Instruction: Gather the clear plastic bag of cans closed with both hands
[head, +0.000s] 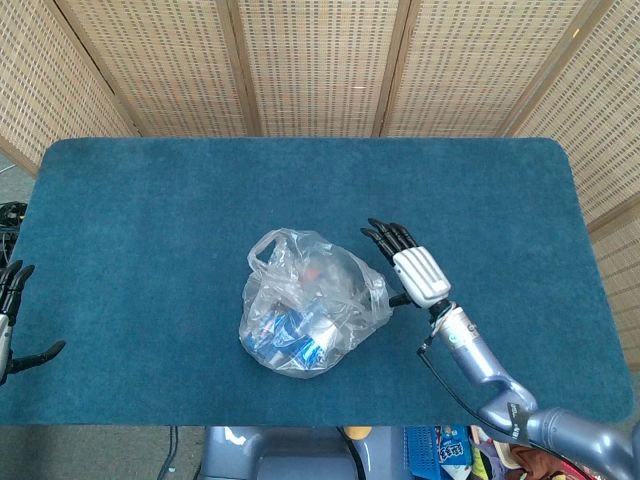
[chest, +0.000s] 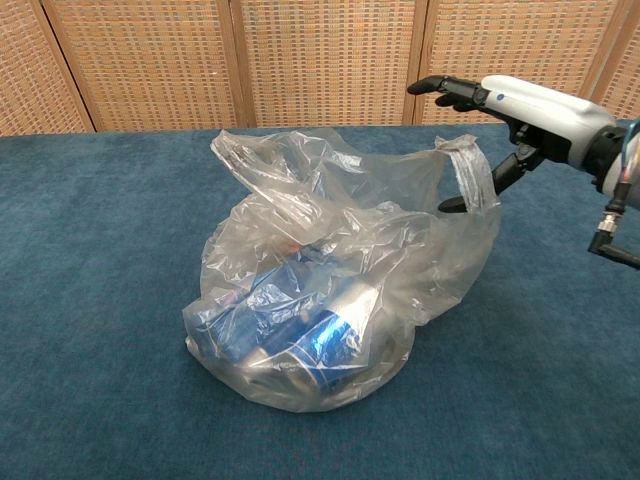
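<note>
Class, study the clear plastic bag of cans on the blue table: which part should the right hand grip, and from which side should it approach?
Probably the upright loop handle on the clear plastic bag of cans, approached from the bag's right side. That handle stands free above the heavy cans, and the open right hand is beside it, so the fingers can close around the loop.

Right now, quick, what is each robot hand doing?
Left hand: open, holding nothing, at the table's left edge.
Right hand: open, fingers spread beside the clear plastic bag, not gripping it.
</note>
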